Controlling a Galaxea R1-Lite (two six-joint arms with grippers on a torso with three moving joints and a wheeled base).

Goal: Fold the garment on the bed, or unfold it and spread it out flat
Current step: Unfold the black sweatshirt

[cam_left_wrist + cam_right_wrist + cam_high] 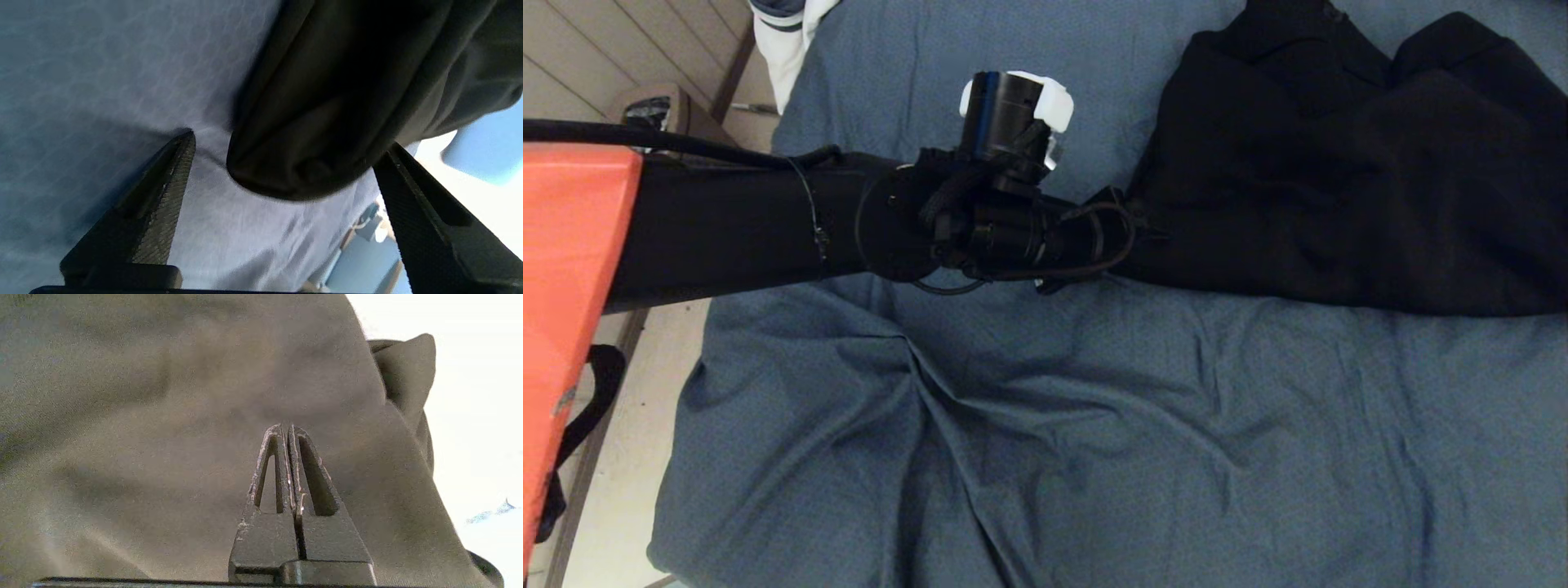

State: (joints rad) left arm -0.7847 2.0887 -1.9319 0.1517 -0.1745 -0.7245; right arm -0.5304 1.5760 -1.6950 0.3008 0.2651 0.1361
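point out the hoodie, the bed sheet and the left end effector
hoodie (1339,188), head view, on the middle of its bunched black body
bed sheet (1094,425), head view, on a bare wrinkled part
left end effector (286,151), left wrist view, midway between its open fingertips

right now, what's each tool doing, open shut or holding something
Left tool: open, jaws wide either side of a bunched end of the garment, not gripping it.
Right tool: shut, tips against the garment, nothing visibly pinched.

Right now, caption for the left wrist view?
Open left hand at a rolled edge of the black hoodie on the blue bed.
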